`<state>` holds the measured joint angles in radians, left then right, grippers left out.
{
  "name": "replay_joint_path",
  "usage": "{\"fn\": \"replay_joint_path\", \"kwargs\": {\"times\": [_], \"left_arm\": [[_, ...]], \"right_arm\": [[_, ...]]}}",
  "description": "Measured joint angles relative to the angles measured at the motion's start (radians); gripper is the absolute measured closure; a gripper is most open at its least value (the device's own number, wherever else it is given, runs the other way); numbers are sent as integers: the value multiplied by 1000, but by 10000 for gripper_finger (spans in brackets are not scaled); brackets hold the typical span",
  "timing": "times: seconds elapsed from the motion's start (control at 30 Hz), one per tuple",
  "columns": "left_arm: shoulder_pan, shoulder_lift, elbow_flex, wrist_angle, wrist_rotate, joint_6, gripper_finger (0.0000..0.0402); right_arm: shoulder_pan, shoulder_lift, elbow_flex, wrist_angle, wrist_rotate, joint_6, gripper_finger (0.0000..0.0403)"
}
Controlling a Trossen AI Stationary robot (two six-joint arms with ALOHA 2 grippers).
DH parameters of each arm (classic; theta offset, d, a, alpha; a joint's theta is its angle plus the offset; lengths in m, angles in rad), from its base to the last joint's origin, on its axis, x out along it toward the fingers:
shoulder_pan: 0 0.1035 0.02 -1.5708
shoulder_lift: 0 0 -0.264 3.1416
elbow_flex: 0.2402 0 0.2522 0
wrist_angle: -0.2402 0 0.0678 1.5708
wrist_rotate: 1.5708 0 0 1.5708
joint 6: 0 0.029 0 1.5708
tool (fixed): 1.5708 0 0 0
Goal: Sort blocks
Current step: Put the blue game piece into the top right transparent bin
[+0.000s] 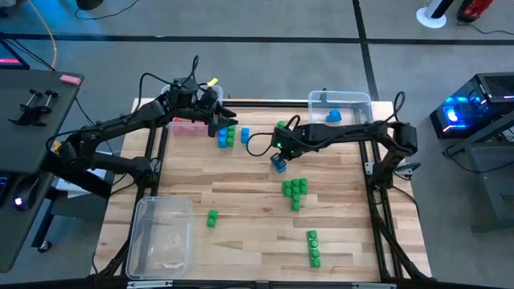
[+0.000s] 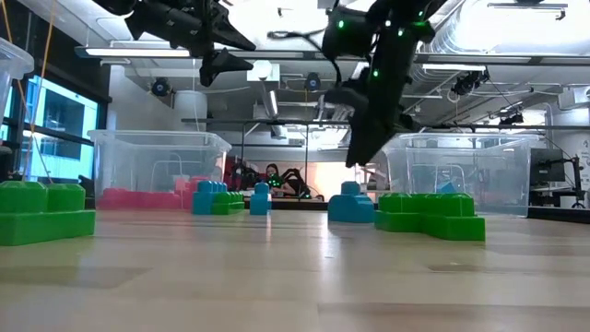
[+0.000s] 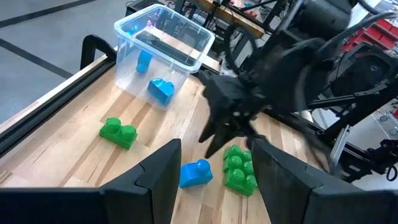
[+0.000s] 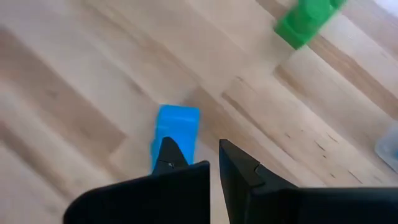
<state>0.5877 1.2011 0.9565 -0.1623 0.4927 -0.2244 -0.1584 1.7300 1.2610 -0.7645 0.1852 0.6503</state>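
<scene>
Blue and green blocks lie on the wooden table. My right gripper (image 1: 280, 149) hangs just above a blue block (image 1: 279, 164) near the table's middle. In the right wrist view its fingers (image 4: 196, 159) stand a little apart and empty, and the blue block (image 4: 176, 128) lies flat on the wood just beyond one fingertip. In the low view the gripper (image 2: 359, 152) is clear above that block (image 2: 350, 203). My left gripper (image 1: 217, 111) is open and empty, high above a blue-and-green group (image 1: 227, 136) at the far left. Its fingers show wide apart in the left wrist view (image 3: 211, 171).
A clear bin (image 1: 183, 120) at the far left holds red blocks. A clear bin (image 1: 341, 107) at the far right holds blue blocks. A third clear bin (image 1: 161, 237) stands at the near left. Green blocks lie at the middle (image 1: 295, 191), near middle (image 1: 212, 217) and near right (image 1: 313, 247).
</scene>
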Motion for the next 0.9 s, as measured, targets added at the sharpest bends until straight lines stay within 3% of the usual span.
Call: {"fn": "replay_joint_path", "kwargs": {"times": [0.17,0.27,0.57,0.8,0.9], "left_arm": [[1,0,0,0,-3,18,218],[1,0,0,0,-6,19,218],[1,0,0,0,-7,19,218],[1,0,0,1,-7,18,218],[1,0,0,1,-7,18,218]], "right_arm": [[53,-16,0,47,-147,-77,403],[85,10,0,49,-167,-64,403],[139,115,0,36,43,140,403],[155,117,0,-120,182,204,403],[154,117,0,-161,192,205,403]]}}
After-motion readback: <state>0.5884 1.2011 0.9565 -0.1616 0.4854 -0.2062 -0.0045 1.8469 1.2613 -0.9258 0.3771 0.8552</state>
